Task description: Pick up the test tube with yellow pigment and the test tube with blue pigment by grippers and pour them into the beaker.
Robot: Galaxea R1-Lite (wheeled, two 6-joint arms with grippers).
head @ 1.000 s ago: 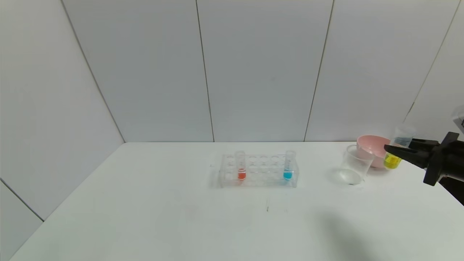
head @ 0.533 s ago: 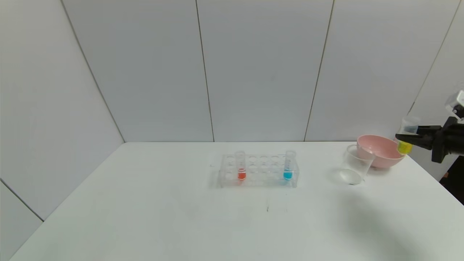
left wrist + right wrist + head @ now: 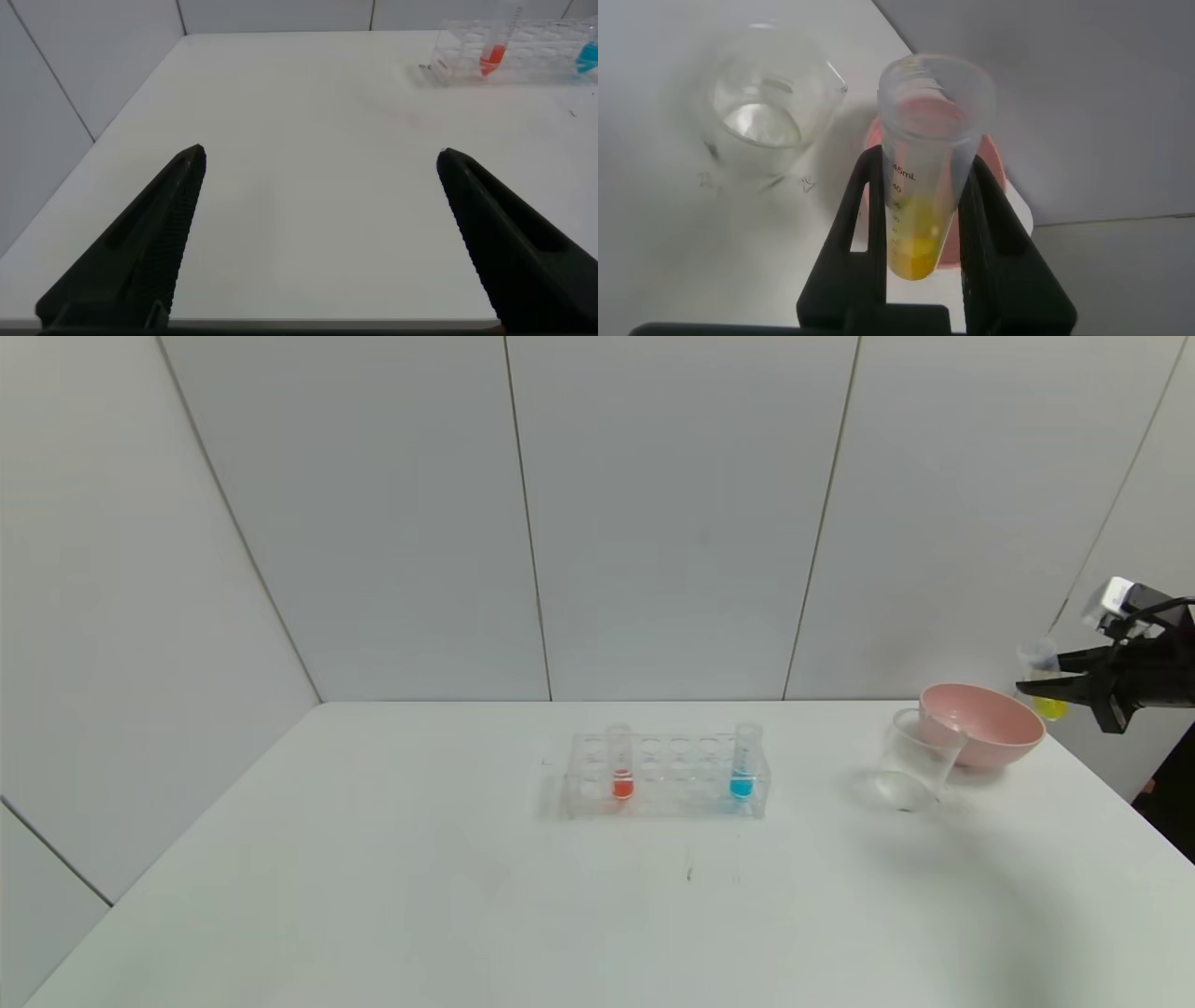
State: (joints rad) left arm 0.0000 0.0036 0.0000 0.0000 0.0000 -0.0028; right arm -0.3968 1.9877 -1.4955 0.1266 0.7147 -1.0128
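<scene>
My right gripper [image 3: 1044,685] is shut on the test tube with yellow pigment [image 3: 1044,677] and holds it in the air at the far right, above and in front of the pink bowl. In the right wrist view the tube [image 3: 920,177] sits between the gripper's [image 3: 920,201] black fingers, yellow liquid at its bottom. The clear beaker [image 3: 917,761] stands on the table left of the bowl; it also shows in the right wrist view [image 3: 771,107]. The test tube with blue pigment [image 3: 744,763] stands at the right end of the clear rack [image 3: 667,777]. My left gripper [image 3: 320,161] is open over bare table.
A pink bowl [image 3: 980,723] stands right behind the beaker, close to the table's right edge. A tube with red-orange liquid [image 3: 621,763] stands at the rack's left end, also seen in the left wrist view [image 3: 493,54]. White walls close in the back and left.
My right gripper has moved back and sunk a little with the yellow tube, toward the bowl, and drifted slightly right. Rack, beaker and bowl have not moved.
</scene>
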